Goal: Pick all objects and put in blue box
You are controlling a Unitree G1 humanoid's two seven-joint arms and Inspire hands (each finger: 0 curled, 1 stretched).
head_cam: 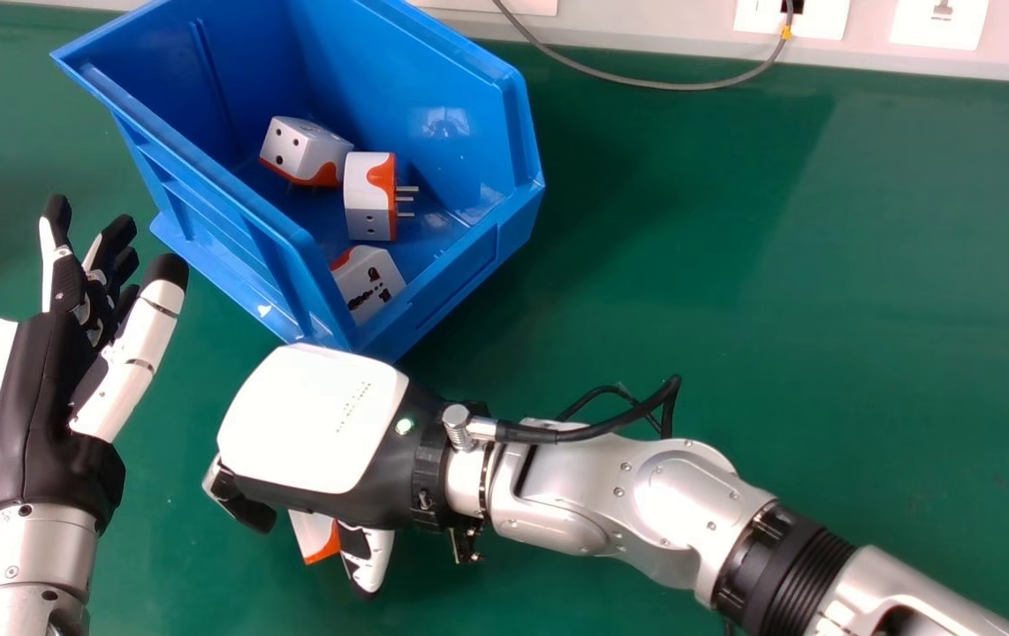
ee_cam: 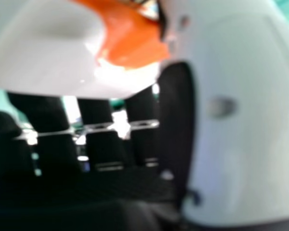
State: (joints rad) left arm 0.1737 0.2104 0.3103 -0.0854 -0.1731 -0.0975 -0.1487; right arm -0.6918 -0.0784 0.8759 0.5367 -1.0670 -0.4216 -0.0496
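In the head view my right hand (head_cam: pixel 314 420), back upward, is just in front of the blue box (head_cam: pixel 460 305). Its fingers are curled round a white and orange plug adapter (head_cam: pixel 317 535), partly hidden beneath the hand, with the thumb against it. In the right hand view the adapter (ee_cam: pixel 130 41) sits between the curled fingers and thumb of my right hand (ee_cam: pixel 241 130). Three similar adapters lie inside the box: one tilted at the back (head_cam: pixel 301 152), one with its pins pointing right (head_cam: pixel 369 196), one near the front corner (head_cam: pixel 367 283). My left hand (head_cam: pixel 45 380) is open, left of the box.
The green table (head_cam: pixel 778 265) extends to the right of the box. A grey cable (head_cam: pixel 690 87) hangs in a loop by the wall sockets (head_cam: pixel 792 13) at the back. My silver right forearm (head_cam: pixel 646 503) crosses the table from the lower right.
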